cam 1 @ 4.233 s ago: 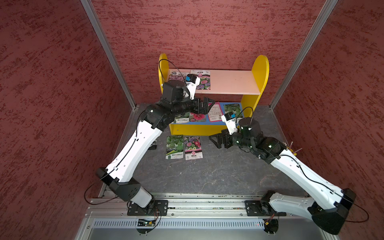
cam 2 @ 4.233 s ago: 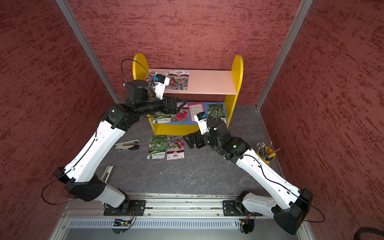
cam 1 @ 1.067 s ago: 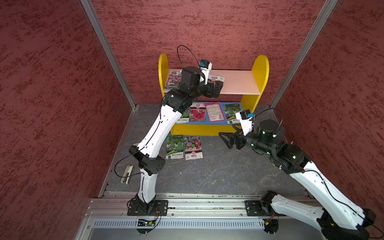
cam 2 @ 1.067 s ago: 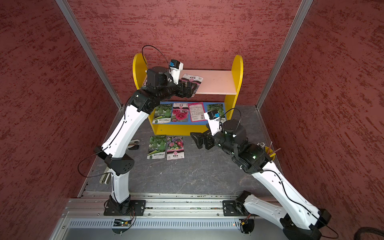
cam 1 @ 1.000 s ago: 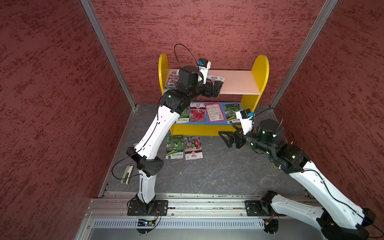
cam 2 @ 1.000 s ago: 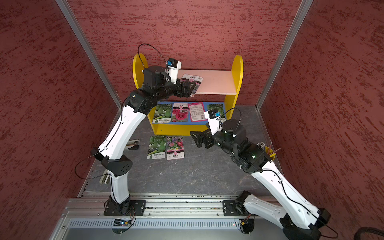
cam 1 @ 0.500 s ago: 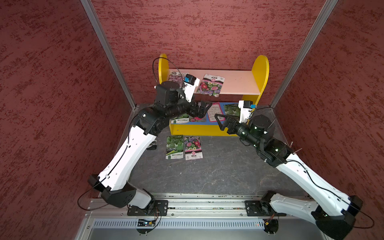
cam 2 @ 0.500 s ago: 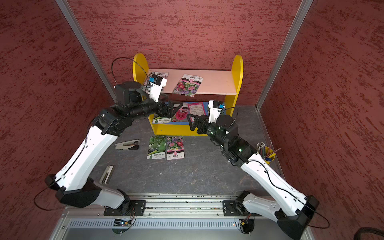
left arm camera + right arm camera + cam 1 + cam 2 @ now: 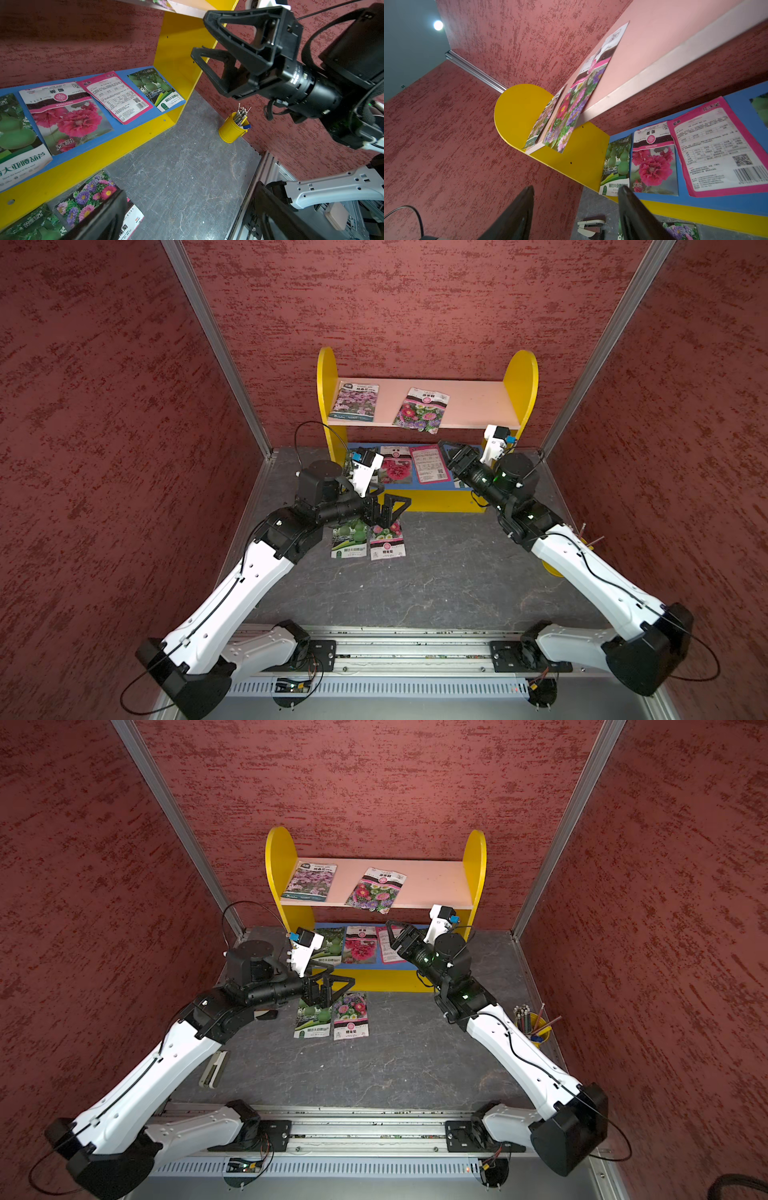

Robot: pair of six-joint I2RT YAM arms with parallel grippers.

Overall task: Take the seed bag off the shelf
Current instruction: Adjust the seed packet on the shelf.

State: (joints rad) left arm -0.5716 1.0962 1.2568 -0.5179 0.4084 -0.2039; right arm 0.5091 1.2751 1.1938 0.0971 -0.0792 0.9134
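Seed bag [image 9: 420,409] above right claw [image 9: 448,456], apart

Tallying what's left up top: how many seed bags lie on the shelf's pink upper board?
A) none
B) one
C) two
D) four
C: the pink upper board holds a purple-flower bag and a mixed-flower bag whose corner overhangs the front edge.
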